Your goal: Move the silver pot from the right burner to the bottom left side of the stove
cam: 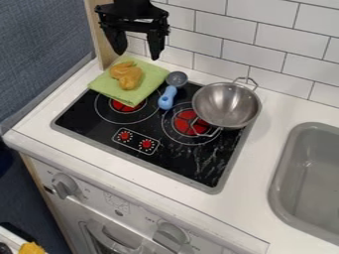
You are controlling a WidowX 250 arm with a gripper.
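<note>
A white counter (261, 144) carries a black stove (179, 159) at centre, with a grey sink (286, 168) set in at lower right. Green cloth (152, 74) at upper left and silver pot (228, 104) right of centre overlap the stove's edges; a blue spoon (168, 98) lies between them.

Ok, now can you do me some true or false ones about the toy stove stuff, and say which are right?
1. The toy chicken is on the green cloth. True.
2. The silver pot is in the sink. False: it is at the back right of the stove, partly over the right burner.
3. The spoon with the blue handle lies between the chicken and the pot. True.
4. The gripper is holding the pot. False: its fingers are apart, with nothing between them.
5. The pot has two handles. True.
6. The two knobs on the black stovetop are green. False: they are red.
</note>
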